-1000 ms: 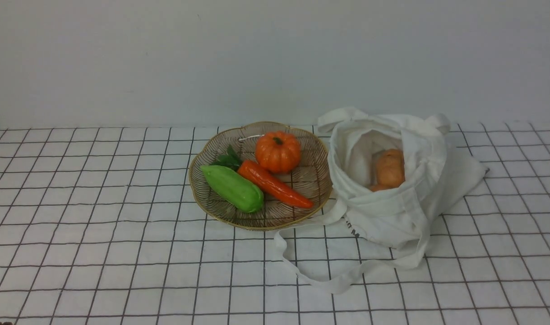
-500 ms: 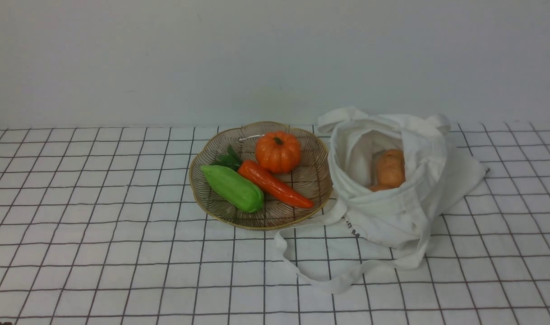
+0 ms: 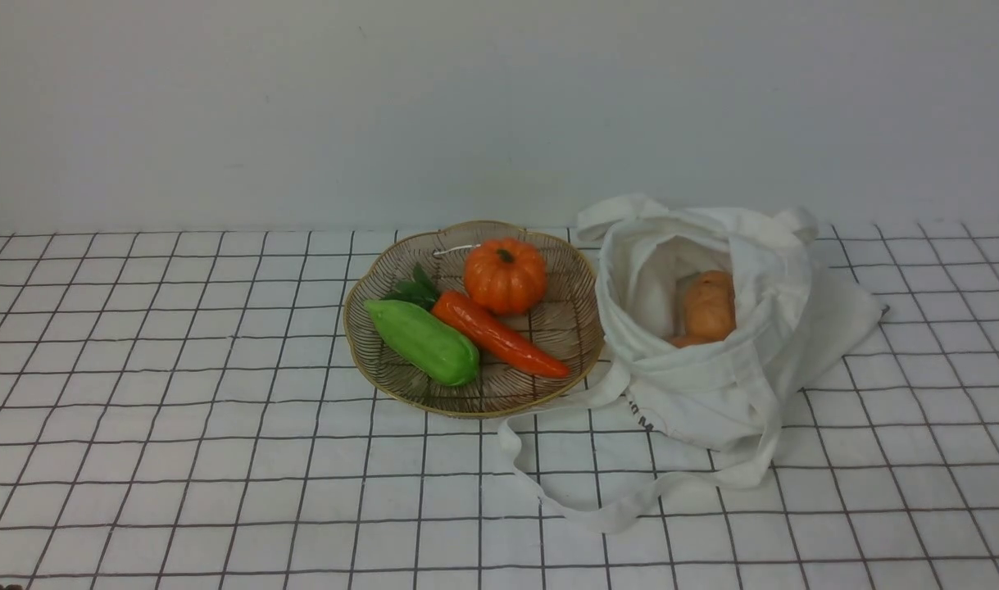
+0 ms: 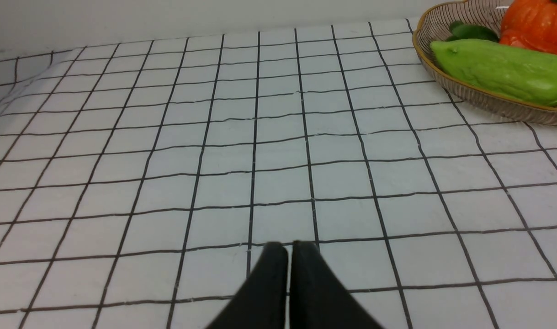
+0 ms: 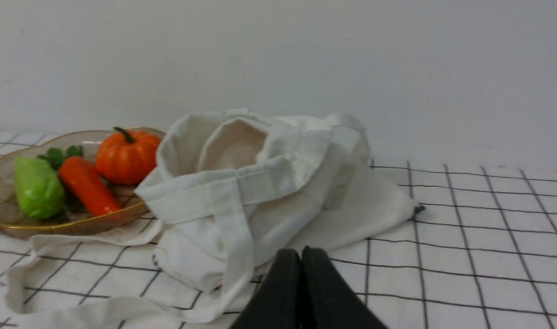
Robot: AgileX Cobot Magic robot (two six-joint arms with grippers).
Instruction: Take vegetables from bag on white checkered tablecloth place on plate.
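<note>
Nearest of all, the left claw (image 4: pixel 289 256) is closed, its fingers together at the tips, with nothing in its hold, above the checkered cloth (image 4: pixel 223 183). The right claw (image 5: pixel 301 258) is closed too and likewise holds nothing. Half a second ago a dark piece poked in at the right edge of the front view; now it has gone from there. A small dark bit (image 3: pixel 6 587) shows at the near left corner, as before, too cut off to name.

Next comes the strap (image 3: pixel 614 518), looped on the cloth in front of the bag and plate, lying just as it did. Beyond it the bag (image 3: pixel 696 377) slumps, mouth open, its dark lettering (image 3: pixel 642 416) partly hidden in folds; it has not shifted. Inside are the tan-orange potatoes (image 3: pixel 710 305), one plain to see and part of another below it, unmoved.

Just left of the bag sits the plate (image 3: pixel 532 397), also unmoved. On it the green gourd (image 3: pixel 424 342) lies slanted in front of the carrot (image 3: pixel 499 334), whose leaves (image 3: pixel 415 288) reach toward the left rim; the pumpkin (image 3: pixel 506 275) sits behind the carrot. These have kept their places. Farthest back stands the pale wall (image 3: pixel 483 106).
</note>
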